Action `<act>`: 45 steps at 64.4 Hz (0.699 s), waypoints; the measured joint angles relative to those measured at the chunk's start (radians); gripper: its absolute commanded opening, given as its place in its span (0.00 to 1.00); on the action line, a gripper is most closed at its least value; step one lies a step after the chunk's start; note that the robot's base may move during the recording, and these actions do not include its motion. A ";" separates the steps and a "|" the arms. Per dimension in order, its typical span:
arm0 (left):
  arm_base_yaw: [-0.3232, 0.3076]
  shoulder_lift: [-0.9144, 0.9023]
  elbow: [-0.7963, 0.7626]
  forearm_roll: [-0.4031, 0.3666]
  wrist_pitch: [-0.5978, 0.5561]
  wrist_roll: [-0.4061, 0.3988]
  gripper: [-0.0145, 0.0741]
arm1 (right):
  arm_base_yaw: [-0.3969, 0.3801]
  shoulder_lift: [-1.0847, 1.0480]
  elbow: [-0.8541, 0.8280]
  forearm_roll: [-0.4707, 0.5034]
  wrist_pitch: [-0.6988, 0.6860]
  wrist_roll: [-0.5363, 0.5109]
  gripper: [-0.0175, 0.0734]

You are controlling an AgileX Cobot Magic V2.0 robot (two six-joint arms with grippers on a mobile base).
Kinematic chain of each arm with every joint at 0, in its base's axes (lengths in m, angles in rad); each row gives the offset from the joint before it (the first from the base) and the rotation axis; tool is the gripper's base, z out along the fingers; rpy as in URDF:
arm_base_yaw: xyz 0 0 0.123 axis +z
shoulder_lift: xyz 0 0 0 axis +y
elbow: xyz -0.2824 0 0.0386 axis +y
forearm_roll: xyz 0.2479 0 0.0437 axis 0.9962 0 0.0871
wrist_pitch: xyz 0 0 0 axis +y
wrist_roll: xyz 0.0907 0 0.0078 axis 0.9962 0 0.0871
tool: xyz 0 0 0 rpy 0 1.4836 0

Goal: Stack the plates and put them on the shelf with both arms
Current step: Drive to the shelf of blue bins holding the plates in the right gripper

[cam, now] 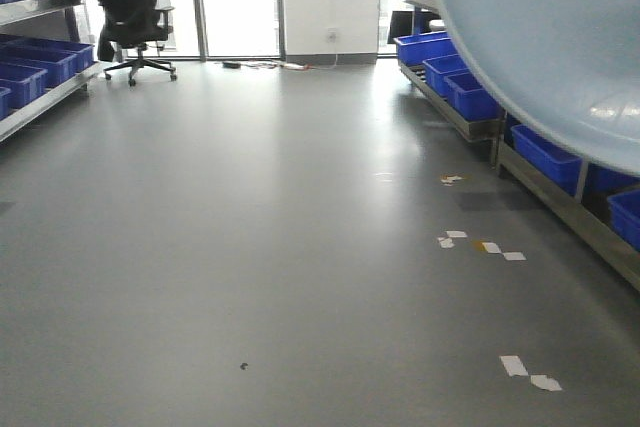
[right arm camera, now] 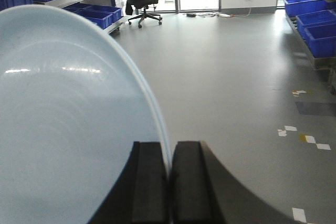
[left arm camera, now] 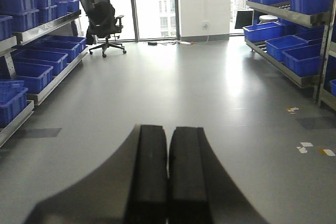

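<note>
- grey floor filled most of every view, with bright windows at 12 o'clock
- steel racks ran down both sides of the room, at 9 and 3 o'clock in the left wrist view, loaded with blue crates
- black office chair stood at 11 o'clock by the windows, well apart from both arms
- pale blue plate was up off the floor, filling the 9 o'clock half of the right wrist view and the 1 to 2 o'clock corner of the front view; could not tell if a second plate lay against it
- right gripper at 6 o'clock was pinched narrow on the plate rim, which ran down between its fingers
- left gripper at 6 o'clock had its fingers pressed together, holding nothing
- white tape scraps lay on the floor at 4 o'clock in the front view
</note>
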State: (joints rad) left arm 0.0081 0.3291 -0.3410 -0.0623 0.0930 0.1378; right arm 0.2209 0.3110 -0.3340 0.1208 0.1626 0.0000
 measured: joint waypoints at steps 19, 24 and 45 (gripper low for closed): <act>0.000 0.000 0.000 0.000 0.000 0.000 0.26 | 0.000 0.000 0.000 0.000 0.002 0.000 0.25; 0.000 0.000 0.000 0.000 0.000 0.000 0.26 | 0.000 0.000 0.000 0.000 0.002 0.000 0.25; 0.000 0.000 0.000 0.000 0.000 0.000 0.26 | 0.000 0.000 0.000 0.000 0.002 0.000 0.25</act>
State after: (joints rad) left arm 0.0081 0.3291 -0.3410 -0.0623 0.0930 0.1378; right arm 0.2209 0.3110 -0.3340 0.1208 0.1641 0.0000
